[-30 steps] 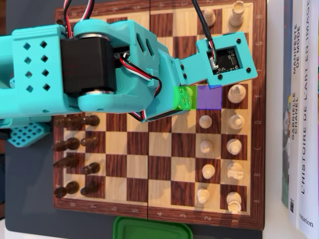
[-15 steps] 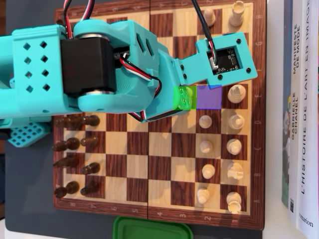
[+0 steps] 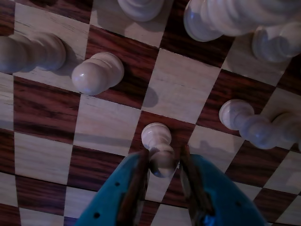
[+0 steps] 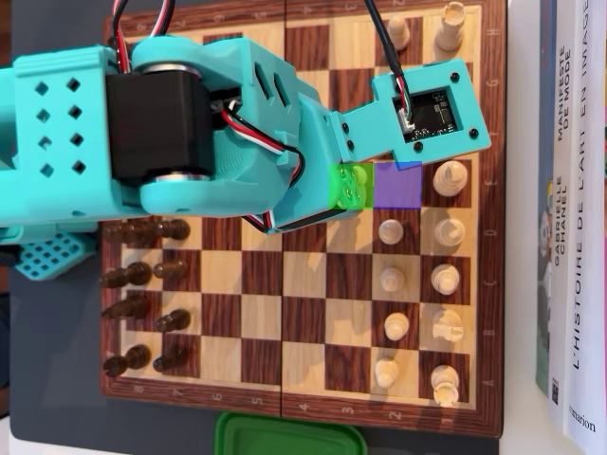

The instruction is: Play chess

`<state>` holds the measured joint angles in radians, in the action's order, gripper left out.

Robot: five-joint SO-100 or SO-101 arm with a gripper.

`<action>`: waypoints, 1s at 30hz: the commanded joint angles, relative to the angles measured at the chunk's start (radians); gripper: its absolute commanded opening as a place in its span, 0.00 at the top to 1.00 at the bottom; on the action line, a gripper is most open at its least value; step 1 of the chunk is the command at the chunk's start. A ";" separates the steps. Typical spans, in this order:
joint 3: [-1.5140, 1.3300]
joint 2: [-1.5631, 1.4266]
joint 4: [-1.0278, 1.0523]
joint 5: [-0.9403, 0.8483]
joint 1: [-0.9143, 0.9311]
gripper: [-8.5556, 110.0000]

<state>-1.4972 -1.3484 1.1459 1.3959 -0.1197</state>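
Observation:
In the wrist view a white pawn (image 3: 160, 150) stands on a dark square of the chessboard (image 3: 108, 125), its head between my teal gripper's (image 3: 163, 157) fingers. The left finger (image 3: 137, 183) touches the head. A thin gap shows beside the right finger (image 3: 194, 186), so the gripper is slightly open. In the overhead view the arm (image 4: 218, 123) covers the board's (image 4: 285, 275) upper left, and its tip lies over a green-tinted square (image 4: 340, 185) next to an empty purple-tinted square (image 4: 398, 185). The jaws are hidden there.
Other white pieces stand close around the pawn (image 3: 96, 73) (image 3: 247, 120) (image 3: 221, 16). White pieces (image 4: 444, 280) line the board's right side overhead, dark pieces (image 4: 142, 275) its left. Books (image 4: 569, 218) lie beyond the right edge and a green container (image 4: 289, 436) sits below the board.
The arm's upper body has shifted slightly up and left in the overhead view. The tip stays over the green-tinted square, and the pieces have not moved.

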 commanded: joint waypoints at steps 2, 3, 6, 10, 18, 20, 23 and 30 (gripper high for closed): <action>0.008 -0.055 0.006 -0.003 0.012 0.83; 0.008 -0.055 0.017 0.000 0.012 0.83; 0.009 -0.055 0.043 0.003 0.012 0.83; 0.009 -0.055 0.044 0.005 0.006 0.83; 0.017 -0.055 0.044 0.006 0.006 0.83; 0.018 -0.055 0.044 0.005 0.008 0.82; 0.018 -0.057 0.043 -0.002 0.009 0.78; 0.020 -0.060 0.038 0.006 0.000 0.76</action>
<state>-1.4972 -1.3484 1.1858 1.3959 -0.1181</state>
